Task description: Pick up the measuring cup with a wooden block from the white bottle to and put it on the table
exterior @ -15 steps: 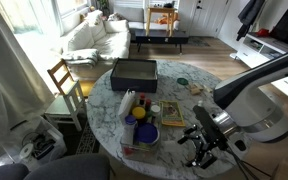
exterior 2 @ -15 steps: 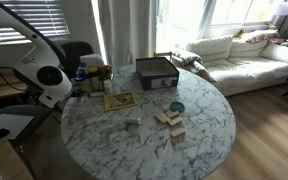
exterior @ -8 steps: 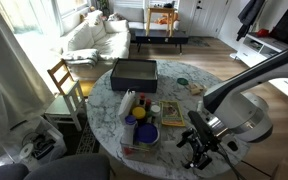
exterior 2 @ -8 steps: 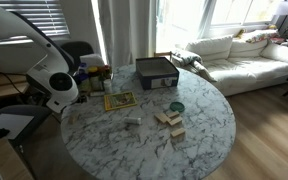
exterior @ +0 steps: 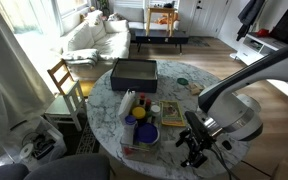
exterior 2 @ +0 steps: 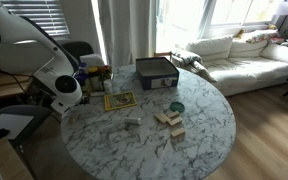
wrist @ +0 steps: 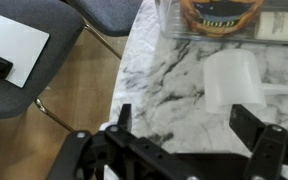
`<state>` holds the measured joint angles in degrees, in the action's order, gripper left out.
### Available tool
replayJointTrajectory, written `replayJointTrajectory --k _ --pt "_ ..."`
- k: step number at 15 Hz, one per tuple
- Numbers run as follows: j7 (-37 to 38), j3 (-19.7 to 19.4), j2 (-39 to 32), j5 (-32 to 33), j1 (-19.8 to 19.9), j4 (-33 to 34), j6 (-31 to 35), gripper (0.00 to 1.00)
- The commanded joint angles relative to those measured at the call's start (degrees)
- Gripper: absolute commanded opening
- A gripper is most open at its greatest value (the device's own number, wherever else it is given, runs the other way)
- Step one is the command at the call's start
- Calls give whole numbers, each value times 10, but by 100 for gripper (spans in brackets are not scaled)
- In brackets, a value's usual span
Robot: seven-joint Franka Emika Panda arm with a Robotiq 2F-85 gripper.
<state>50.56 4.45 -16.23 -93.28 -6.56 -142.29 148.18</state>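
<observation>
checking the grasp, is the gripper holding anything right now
No, the wrist view shows the gripper open and empty, with its fingers spread above the marble table.

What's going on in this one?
A single robot arm is working over the round marble table. Its gripper is open and empty, hovering near the table's edge. In the wrist view a pale translucent item, probably the measuring cup, lies on the marble just ahead of the fingers, next to a clear container. Nothing is grasped yet.
</observation>
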Motion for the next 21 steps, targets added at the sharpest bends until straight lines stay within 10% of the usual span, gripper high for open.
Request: replayJointTrajectory --k 1,13,20,21 --pt "-20 -5 -23 -29 6 23 -23 96" --pt "-59 -23 -24 -57 29 27 -123 2" --pt "-58 -24 -26 -63 22 34 -103 0" --pt "-56 -24 -25 -63 21 33 -98 24"
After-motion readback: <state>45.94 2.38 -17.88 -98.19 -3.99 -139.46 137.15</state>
